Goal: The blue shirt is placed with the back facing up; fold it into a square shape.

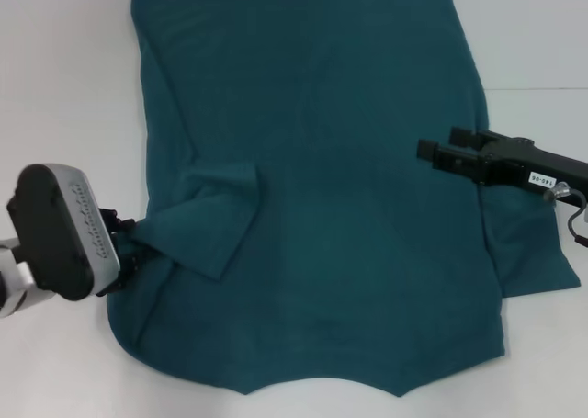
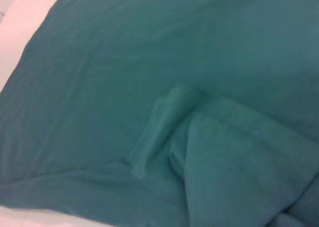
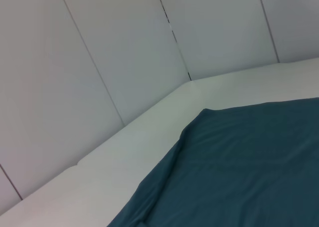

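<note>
Blue shirt (image 1: 331, 207) spread plain side up across the white table (image 1: 64, 78).
Head view: left gripper (image 1: 129, 243) at mid-left part open at the folded-in sleeve; right gripper (image 1: 436, 153) at mid-right over the cloth — fingers parted, holding nothing. Left wrist view: rumpled teal folds. Right wrist view: shirt edge, white panelled wall (image 3: 99, 62).

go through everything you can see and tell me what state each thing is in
Shirt: spread flat on the table, plain side up, left sleeve folded inward, right sleeve still out.
Left gripper: at the shirt's left edge by the folded sleeve.
Right gripper: jaws open, above the shirt's right side.
</note>
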### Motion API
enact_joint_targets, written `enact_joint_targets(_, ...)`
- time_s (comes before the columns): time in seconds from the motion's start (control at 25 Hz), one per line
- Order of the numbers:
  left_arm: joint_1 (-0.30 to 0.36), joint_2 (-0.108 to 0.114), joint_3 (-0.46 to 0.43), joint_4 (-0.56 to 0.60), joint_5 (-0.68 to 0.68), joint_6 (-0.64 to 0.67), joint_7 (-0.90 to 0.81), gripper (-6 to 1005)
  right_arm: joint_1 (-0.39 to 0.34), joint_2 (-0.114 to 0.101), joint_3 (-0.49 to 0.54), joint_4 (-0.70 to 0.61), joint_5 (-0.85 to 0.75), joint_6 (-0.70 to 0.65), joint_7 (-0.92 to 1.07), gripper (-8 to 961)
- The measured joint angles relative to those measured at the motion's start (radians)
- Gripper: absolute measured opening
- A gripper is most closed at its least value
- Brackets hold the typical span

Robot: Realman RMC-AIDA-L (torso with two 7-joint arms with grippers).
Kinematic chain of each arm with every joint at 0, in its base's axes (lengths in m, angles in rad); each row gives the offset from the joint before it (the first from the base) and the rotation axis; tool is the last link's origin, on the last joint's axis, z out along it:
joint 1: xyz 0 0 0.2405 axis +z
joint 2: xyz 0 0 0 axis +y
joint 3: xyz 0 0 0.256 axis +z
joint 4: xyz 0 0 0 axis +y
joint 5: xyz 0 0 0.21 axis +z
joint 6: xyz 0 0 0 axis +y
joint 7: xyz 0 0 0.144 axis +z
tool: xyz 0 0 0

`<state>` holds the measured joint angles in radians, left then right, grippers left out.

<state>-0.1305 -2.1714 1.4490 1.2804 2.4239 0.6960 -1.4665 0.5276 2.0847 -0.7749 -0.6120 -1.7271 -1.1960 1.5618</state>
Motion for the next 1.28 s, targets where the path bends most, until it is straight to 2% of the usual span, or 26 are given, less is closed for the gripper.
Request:
enact_joint_targets(0.28, -0.030, -0.001, 0.016, -0.061, 0.026, -0.082, 0.002, 367, -0.001, 0.000, -0.002, 0.003, 0.000, 0.000, -0.004, 821)
enact_joint_targets(0.56, -0.037, -0.001, 0.040, -0.059, 0.019, -0.090, -0.004, 362, -0.001, 0.000, -0.001, 0.003, 0.000, -0.001, 0.004, 821)
enact_joint_targets(0.88, -0.028, -0.004, 0.068, -0.021, 0.024, -0.087, -0.060, 356, -0.004, -0.010, 0.005, 0.004, 0.000, 0.000, 0.008, 822)
enact_joint_targets(1.08, -0.026, -0.002, 0.080, -0.013, 0.027, -0.064, -0.074, 241, -0.008, -0.012, 0.006, 0.005, 0.000, 0.004, 0.014, 822)
enact_joint_targets(1.28, -0.044, 0.001, 0.073, 0.012, 0.046, 0.047, -0.142, 81, -0.010, -0.019, 0.003, 0.005, 0.000, 0.004, 0.042, 822)
